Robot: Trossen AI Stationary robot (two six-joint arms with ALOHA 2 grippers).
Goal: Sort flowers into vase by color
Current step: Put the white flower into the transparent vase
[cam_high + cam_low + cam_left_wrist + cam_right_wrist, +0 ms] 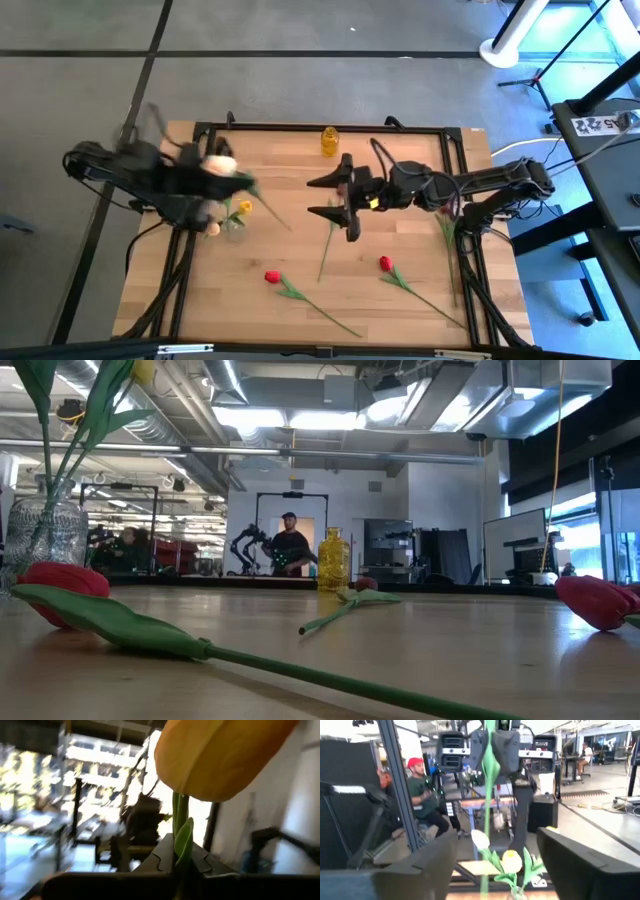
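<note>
My left gripper (pixel 232 178) hovers over the table's left half, shut on a cream-peach tulip (pixel 220 165) whose head fills the left wrist view (pixel 220 755). Below it stands a clear glass vase (pixel 232 222) holding a yellow head (pixel 245 207) and a cream head (pixel 212 229). My right gripper (pixel 328 197) is open at mid-table, pointing toward the left arm and touching nothing. Two red tulips (pixel 272 276) (pixel 385 263) lie on the near part of the table. A green-stemmed flower (pixel 326 250) lies between them. A yellow vase (pixel 329 140) stands at the far edge. My left gripper pinches the cream-peach tulip between its two fingers (pixel 160 857) on the stem just under the head (pixel 181 827). The flower is lifted clear. Its long stem (pixel 487 795) slants out from the gripper toward the middle of the table, past the clear vase (pixel 517 892).
Another green stem (pixel 447 235) lies near the table's right edge beside the right arm's base. In the low view a red tulip (pixel 60 588) and its leaf lie close to the camera. People stand in the room beyond the table.
</note>
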